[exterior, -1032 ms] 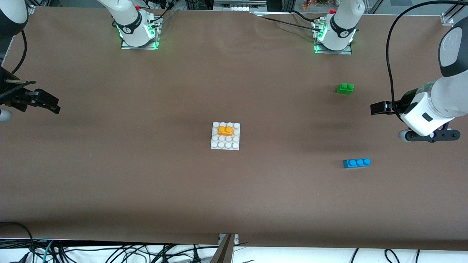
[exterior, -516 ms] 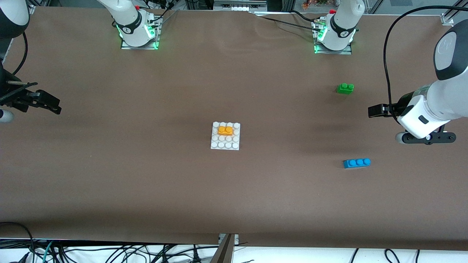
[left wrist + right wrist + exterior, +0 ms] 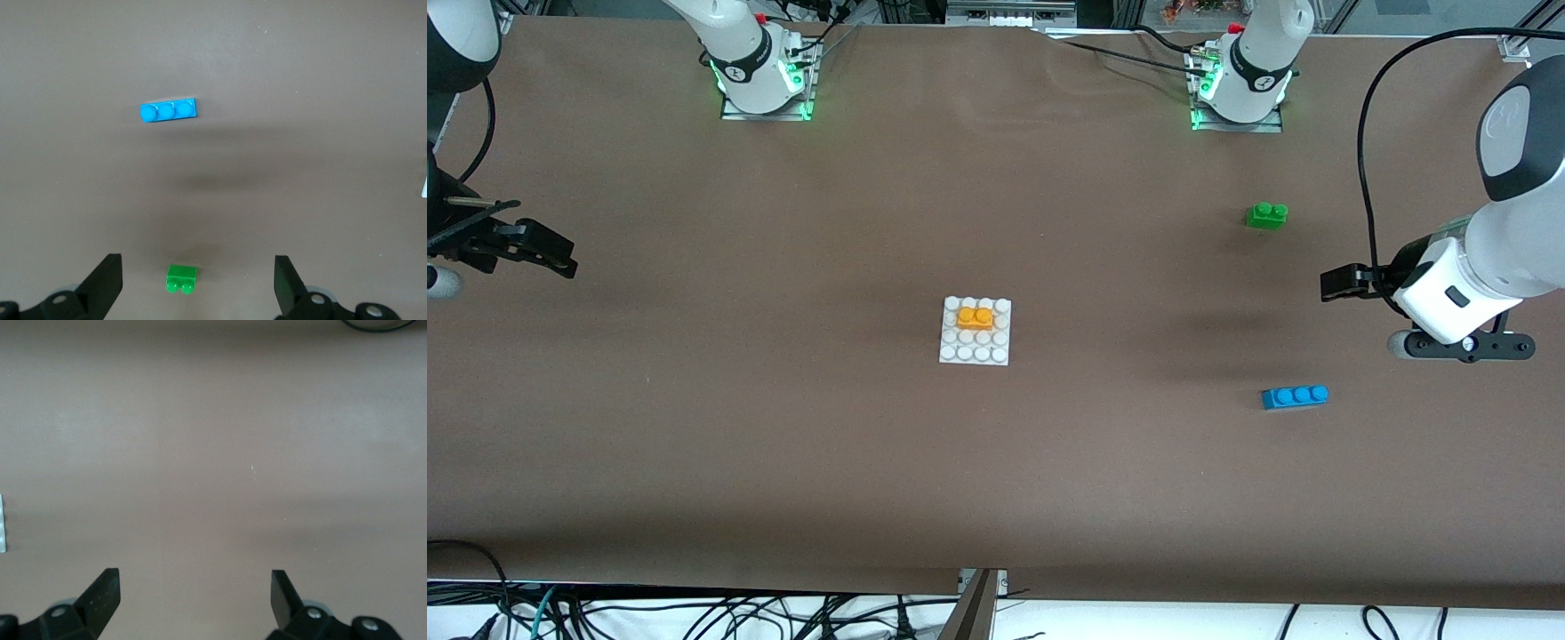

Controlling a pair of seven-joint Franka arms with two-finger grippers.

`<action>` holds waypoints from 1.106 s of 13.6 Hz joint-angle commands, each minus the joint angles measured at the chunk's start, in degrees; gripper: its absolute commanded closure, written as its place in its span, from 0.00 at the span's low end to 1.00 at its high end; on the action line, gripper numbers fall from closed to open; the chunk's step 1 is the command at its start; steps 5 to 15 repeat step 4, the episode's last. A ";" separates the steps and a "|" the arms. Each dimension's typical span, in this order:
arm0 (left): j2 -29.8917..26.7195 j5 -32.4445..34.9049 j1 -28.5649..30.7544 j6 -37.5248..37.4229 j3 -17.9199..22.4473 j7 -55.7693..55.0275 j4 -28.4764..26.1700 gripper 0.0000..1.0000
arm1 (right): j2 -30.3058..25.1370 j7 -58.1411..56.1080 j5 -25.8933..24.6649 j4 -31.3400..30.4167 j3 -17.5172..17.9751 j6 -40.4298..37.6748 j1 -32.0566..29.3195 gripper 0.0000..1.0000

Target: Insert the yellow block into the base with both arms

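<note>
We note the blue three-stud brick lying nearest the front camera, toward the left arm's end of the brown table; in the left wrist view it shows flat on its own

Farther from the camera, at mid-table, sits the base, a white square plate with round studs. The yellow block is seated on it, studs up, in the second stud row from the edge farthest from the camera, roughly centred across the plate. Nothing is touching either of them

The left gripper hangs over the table at the left arm's end, between the blue brick and the green two-stud brick. In the left wrist view we see its fingers spread wide with nothing between them but open table and the green brick lying well below

The right gripper hangs over bare table at the right arm's end, well apart from the base. Its wrist view shows the fingers just as wide apart, holding nothing

The green brick lies farthest from the camera of the three bricks, nearest the left arm's base
</note>
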 commanded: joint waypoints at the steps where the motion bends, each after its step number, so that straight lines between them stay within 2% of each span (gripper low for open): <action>1: -4.72 -1.13 0.71 2.45 -0.34 1.59 -6.10 0.00 | -0.22 -0.47 -0.96 -0.02 0.40 -0.23 -0.04 0.00; 15: -4.63 -1.05 0.71 2.27 -0.42 1.50 -5.93 0.00 | -0.22 -0.55 -0.78 -0.02 0.32 -0.31 -0.12 0.00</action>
